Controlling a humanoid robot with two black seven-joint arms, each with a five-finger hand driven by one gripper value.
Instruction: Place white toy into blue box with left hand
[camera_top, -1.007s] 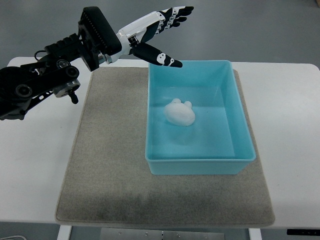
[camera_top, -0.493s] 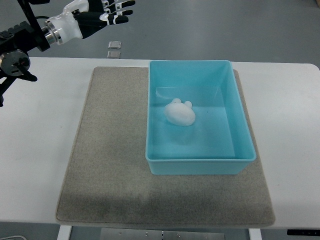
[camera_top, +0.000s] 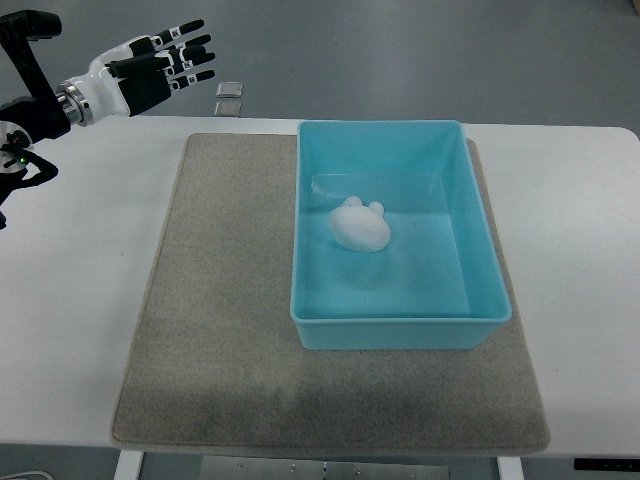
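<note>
White toy (camera_top: 360, 226) lies inside blue box (camera_top: 398, 334), centre frame. My left hand (camera_top: 150, 68) upper left, fingers (camera_top: 188, 50) spread, holding nothing.

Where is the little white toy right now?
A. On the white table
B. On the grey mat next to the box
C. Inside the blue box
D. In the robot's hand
C. The white toy lies on the floor of the blue box, while the left hand is up at the far left corner with fingers spread, holding nothing.
</note>
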